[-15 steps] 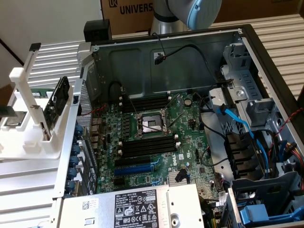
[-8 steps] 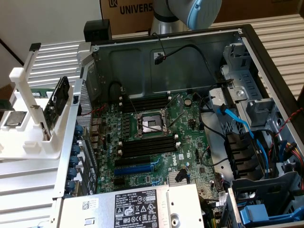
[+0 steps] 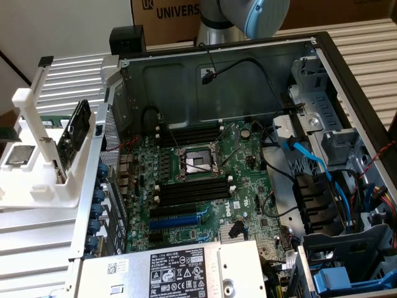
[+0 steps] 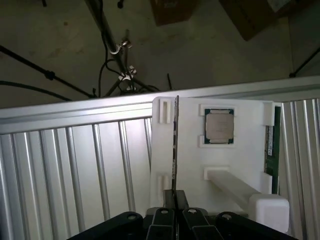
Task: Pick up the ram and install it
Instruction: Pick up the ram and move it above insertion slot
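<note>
The ram [image 3: 77, 127] is held in my gripper above a white holder [image 3: 37, 186] at the exterior view's left, outside the open computer case. In the wrist view I look down on the ram [image 4: 175, 145] edge-on, a thin dark line beside the holder's two small brackets. My gripper [image 4: 175, 200] hangs above the holder and in line with the ram. Its two black fingertips [image 4: 167, 200] are closed on the ram. The arm [image 3: 248, 15] reaches in behind the case.
A square silver processor chip [image 4: 219, 125] lies in the holder [image 4: 190, 170], and a green strip [image 4: 270, 145] runs along its far side. Long black empty slots [image 3: 192, 189] flank the motherboard's socket. Cables and drive bays crowd the case's right side. Ribbed aluminium table [image 4: 75, 165] surrounds the holder.
</note>
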Robot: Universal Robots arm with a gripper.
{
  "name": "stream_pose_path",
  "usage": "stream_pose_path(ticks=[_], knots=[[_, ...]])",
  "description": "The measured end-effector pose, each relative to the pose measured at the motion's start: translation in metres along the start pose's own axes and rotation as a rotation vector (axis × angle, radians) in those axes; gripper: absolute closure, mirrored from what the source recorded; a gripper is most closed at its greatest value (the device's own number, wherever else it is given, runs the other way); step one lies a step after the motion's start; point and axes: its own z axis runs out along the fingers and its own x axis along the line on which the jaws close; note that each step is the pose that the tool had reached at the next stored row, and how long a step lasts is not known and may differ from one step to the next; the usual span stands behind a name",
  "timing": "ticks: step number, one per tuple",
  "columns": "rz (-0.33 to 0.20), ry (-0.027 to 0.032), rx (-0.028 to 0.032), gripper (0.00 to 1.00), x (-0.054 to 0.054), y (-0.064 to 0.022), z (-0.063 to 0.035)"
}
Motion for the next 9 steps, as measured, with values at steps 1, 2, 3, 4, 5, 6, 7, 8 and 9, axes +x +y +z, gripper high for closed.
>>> stream_pose_path(ticks=[1,2,3,4,5,6,7,8,9], knots=[[0.000,-0.0001,0.0001,0.87,-0.001,-0.0037,-0.0063],[0.000,-0.0001,0.0002,0.87,-0.002,-0.0059,-0.0102],[0.000,-0.0001,0.0002,0.87,-0.002,-0.0086,-0.0148],[0.000,0.0000,0.0001,0.87,-0.003,-0.0110,-0.0186],[0.000,-0.0001,0.0003,0.87,-0.003,-0.0134,-0.0208],[0.000,-0.0001,0.0001,0.87,-0.004,-0.0172,-0.0228],[0.000,0.0001,0.0000,0.87,-0.005,-0.0215,-0.0236],[0.000,-0.0001,0.0001,0.87,-0.005,-0.0243,-0.0235],[0.000,0.0001,-0.0007,0.87,-0.005,-0.0265,-0.0234]])
